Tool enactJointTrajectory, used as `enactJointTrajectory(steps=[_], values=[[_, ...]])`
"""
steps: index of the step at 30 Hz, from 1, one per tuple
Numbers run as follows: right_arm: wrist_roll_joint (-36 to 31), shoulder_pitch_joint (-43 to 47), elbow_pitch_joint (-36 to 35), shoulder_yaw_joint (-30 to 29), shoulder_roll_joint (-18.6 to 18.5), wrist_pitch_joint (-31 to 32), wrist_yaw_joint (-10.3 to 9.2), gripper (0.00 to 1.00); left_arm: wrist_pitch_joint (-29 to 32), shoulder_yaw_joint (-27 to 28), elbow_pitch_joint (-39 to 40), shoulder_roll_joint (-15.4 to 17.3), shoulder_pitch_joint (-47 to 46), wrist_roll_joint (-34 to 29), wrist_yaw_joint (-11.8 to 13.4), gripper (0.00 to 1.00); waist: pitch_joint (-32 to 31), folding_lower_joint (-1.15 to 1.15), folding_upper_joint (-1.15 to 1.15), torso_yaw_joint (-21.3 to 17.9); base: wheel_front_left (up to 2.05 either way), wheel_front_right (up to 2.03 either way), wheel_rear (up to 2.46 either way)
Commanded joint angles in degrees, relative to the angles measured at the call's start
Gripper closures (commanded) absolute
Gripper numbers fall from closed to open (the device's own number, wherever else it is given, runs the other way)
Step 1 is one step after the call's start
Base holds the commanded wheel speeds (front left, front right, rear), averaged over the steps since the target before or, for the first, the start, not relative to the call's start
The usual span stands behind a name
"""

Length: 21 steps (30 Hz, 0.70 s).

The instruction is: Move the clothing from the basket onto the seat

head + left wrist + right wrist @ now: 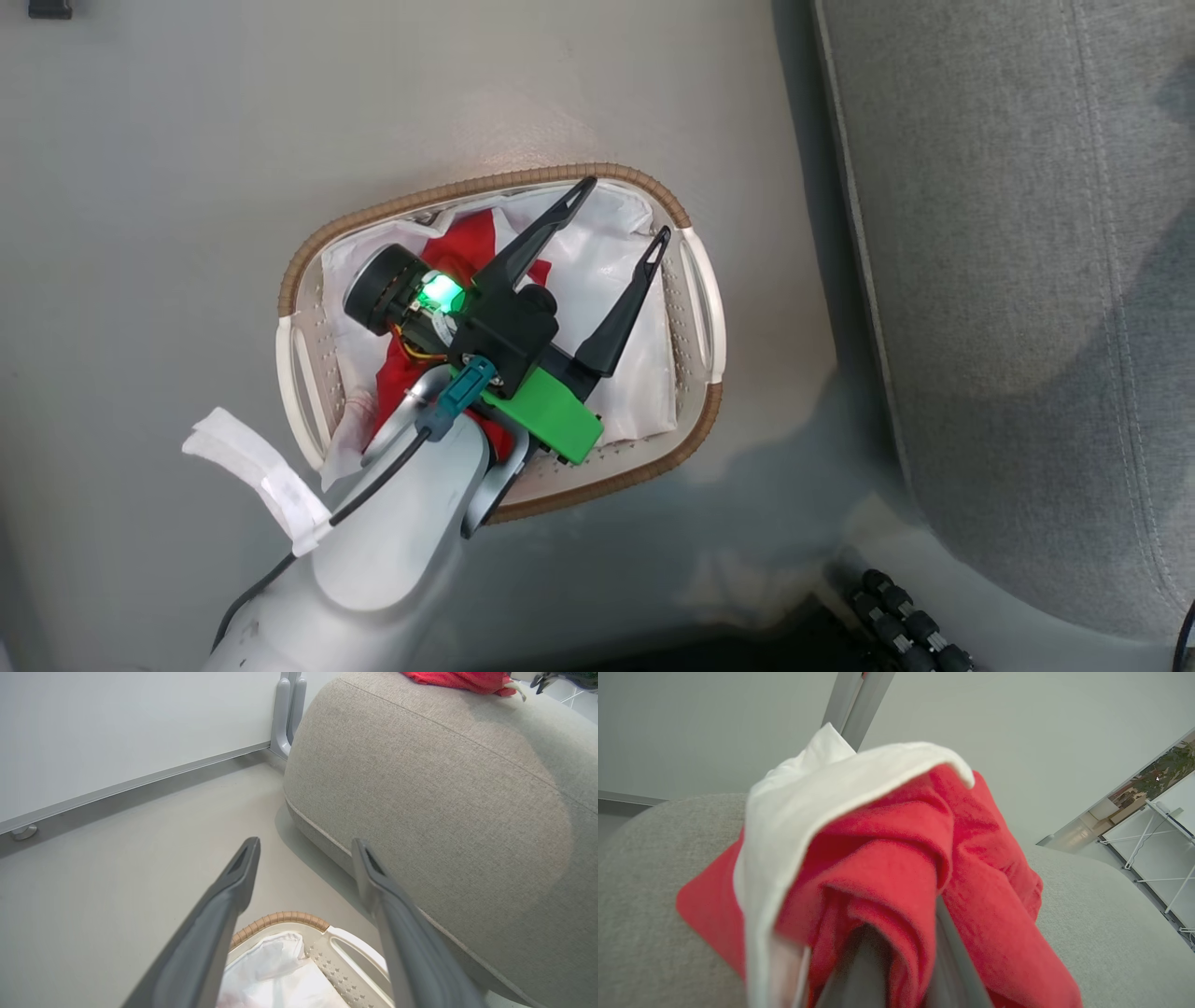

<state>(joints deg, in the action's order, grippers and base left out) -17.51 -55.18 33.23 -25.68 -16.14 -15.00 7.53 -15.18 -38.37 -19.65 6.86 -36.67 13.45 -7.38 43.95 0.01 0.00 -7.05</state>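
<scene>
Here, clothing [887,872] over right jaws.

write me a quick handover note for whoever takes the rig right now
Left gripper: open, empty, hovering over the basket.
Right gripper: fingers wrapped in a red and white garment that lies on the seat. Cannot tell whether it grips or has let go.
Done: one garment is on the seat.
Left: red clothing is in the basket, beneath the left gripper. Probably free the right gripper, then carry the rest over.
</scene>
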Motion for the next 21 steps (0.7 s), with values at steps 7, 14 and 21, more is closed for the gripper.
enactJointTrajectory(steps=[7,14,21], values=[[0.9,8.1,-4.1,1.5,1.5,-0.3,-0.08,0.00,0.0,1.0,-0.1,0.3,2.7,0.6,-0.2,0.00,-5.2,-0.01,0.00,-1.7,0.00,0.00,0.00],[1.3,15.4,-6.9,3.6,2.4,-0.3,-0.08,0.00,0.0,3.0,0.2,-0.4,5.6,2.0,-0.2,0.00,-11.4,-0.01,0.00,-2.1,0.00,0.00,0.00],[2.1,18.8,-7.5,6.2,2.1,-0.3,-0.08,0.00,0.0,6.3,0.4,-1.4,9.5,3.7,-0.2,0.00,-19.4,-0.01,0.00,-1.2,0.00,0.00,0.00]])
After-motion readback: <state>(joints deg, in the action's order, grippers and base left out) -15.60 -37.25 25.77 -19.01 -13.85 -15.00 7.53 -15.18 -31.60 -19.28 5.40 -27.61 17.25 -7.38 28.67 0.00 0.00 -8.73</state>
